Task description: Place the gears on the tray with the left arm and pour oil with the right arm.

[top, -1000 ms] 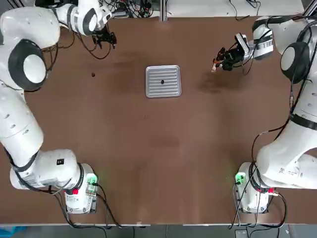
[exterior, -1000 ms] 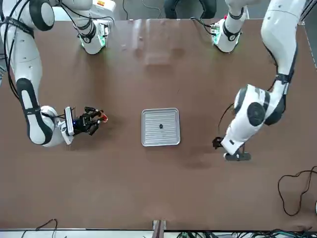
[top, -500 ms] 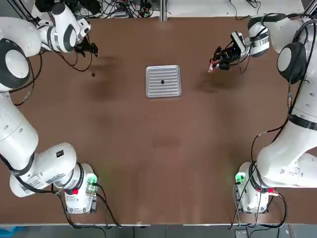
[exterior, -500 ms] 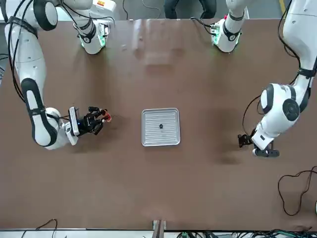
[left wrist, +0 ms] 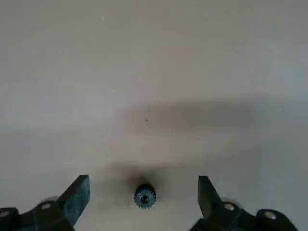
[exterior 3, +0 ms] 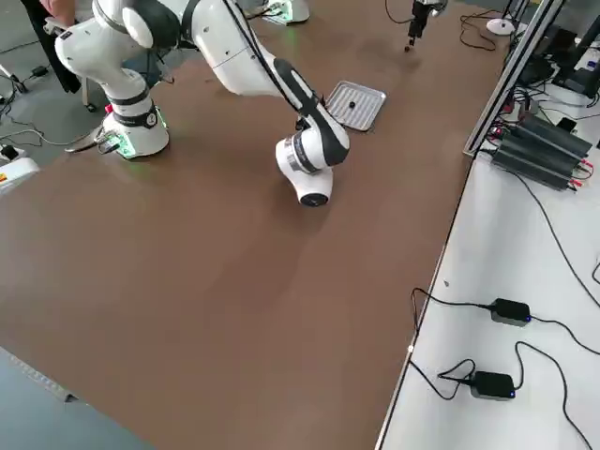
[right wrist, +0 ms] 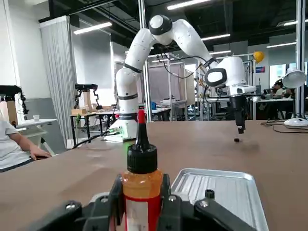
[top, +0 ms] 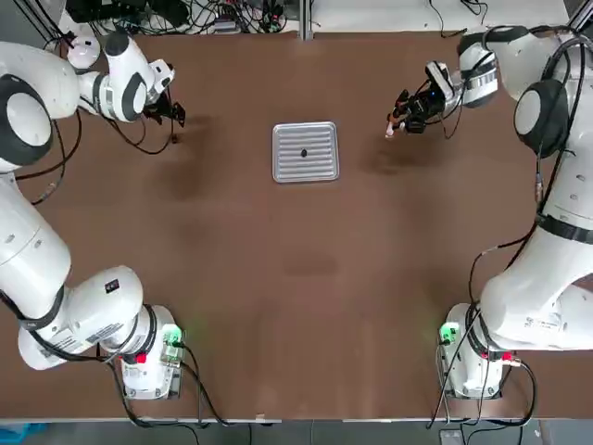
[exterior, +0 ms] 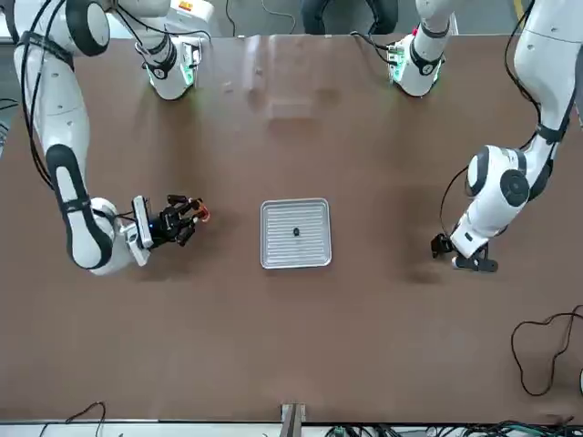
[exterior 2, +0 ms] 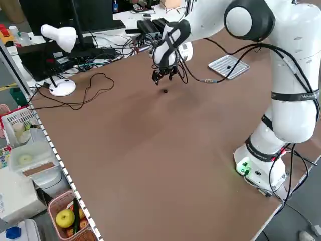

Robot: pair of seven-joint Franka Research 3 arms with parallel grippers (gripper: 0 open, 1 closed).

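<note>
The ribbed silver tray (top: 320,167) lies at the table's middle back with one dark gear (top: 304,154) on it. A second gear (top: 173,139) rests on the bare table to the left. My left gripper (top: 172,115) hangs open just above that gear; in the left wrist view the gear (left wrist: 144,196) sits between the spread fingers (left wrist: 77,197). To the right of the tray, my right gripper (top: 406,112) is shut on the orange oil bottle (right wrist: 140,179), held above the table. The tray (right wrist: 231,192) and its gear (right wrist: 209,193) lie just beyond the bottle.
Cables, a white desk lamp (exterior 2: 59,36) and monitors crowd the desk beyond the table's back edge. Power bricks and cables (exterior 3: 497,309) lie on the white bench off the back edge. Both arm bases (top: 148,357) stand at the near edge.
My left gripper has come away from the back of the table and now sits over the loose gear. The right gripper with the bottle has drifted slightly toward the tray.
</note>
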